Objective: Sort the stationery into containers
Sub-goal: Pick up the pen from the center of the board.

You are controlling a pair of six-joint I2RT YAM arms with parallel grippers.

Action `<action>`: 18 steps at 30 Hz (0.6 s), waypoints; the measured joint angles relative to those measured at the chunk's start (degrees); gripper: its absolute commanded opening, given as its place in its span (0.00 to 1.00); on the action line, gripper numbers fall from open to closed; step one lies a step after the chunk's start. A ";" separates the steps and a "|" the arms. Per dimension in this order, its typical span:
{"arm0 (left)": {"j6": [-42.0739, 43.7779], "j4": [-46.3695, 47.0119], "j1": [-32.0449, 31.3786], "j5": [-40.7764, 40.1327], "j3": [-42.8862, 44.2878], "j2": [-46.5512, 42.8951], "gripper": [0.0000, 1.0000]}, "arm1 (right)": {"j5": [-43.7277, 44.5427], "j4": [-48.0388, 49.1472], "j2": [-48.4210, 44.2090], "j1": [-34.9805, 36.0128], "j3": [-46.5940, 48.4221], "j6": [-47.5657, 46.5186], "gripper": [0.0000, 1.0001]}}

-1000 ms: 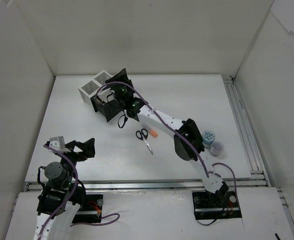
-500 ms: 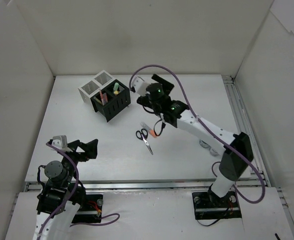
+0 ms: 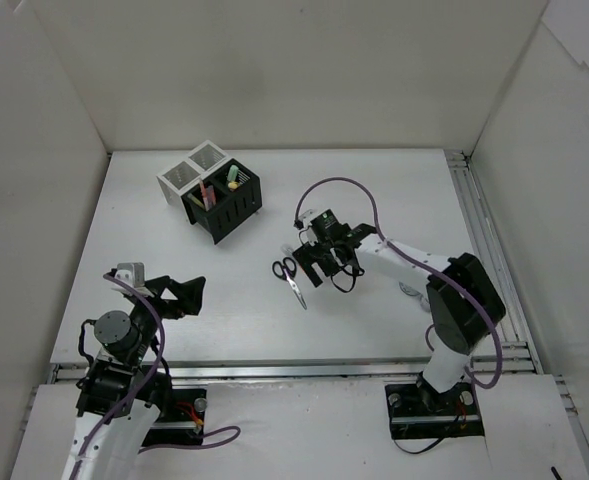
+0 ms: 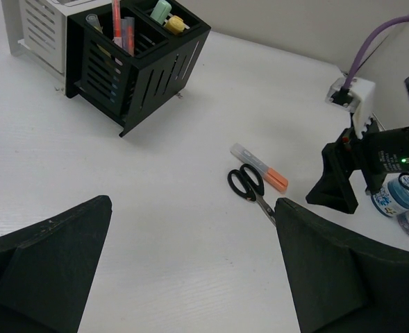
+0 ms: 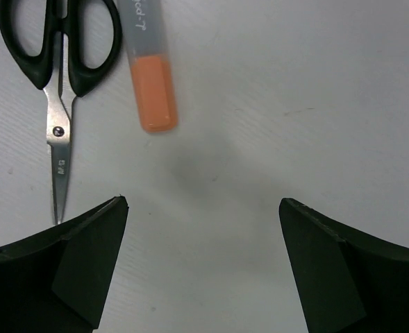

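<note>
- now my right end effector (image 5: 203,202) hangs released, fingers spread wide over the tabletop (image 5: 280,104).
- scissors (image 5: 58,69) and orange pen (image 5: 148,76) lie side by side on it, upper left of my right wrist view.
- my left end effector (image 4: 192,205) is released too, low in frame.
- containers (image 3: 214,190) stand upper left in the top view.

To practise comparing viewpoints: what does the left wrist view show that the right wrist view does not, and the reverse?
Only the left wrist view: the mesh containers, partly filled, and small jars at its right edge. Only the right wrist view: lettering on the barrel of the orange-ended pen and the pivot screw of the scissors. Both: scissors and pen lying side by side on the table.
</note>
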 measured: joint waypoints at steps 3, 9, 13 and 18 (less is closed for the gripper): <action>0.22 0.70 0.00 0.57 -0.02 0.92 0.99 | -4.13 0.02 4.37 -0.70 0.26 3.39 0.83; 0.61 1.31 0.00 0.92 -0.11 1.73 1.00 | -9.60 1.22 11.76 -1.22 3.96 6.34 0.75; 0.70 1.40 0.00 0.92 -0.11 1.73 1.00 | -9.60 3.32 12.70 -1.20 4.37 6.71 0.73; 0.79 1.70 0.00 0.92 -0.13 1.99 1.00 | -9.03 6.71 13.35 -1.20 4.33 6.64 0.62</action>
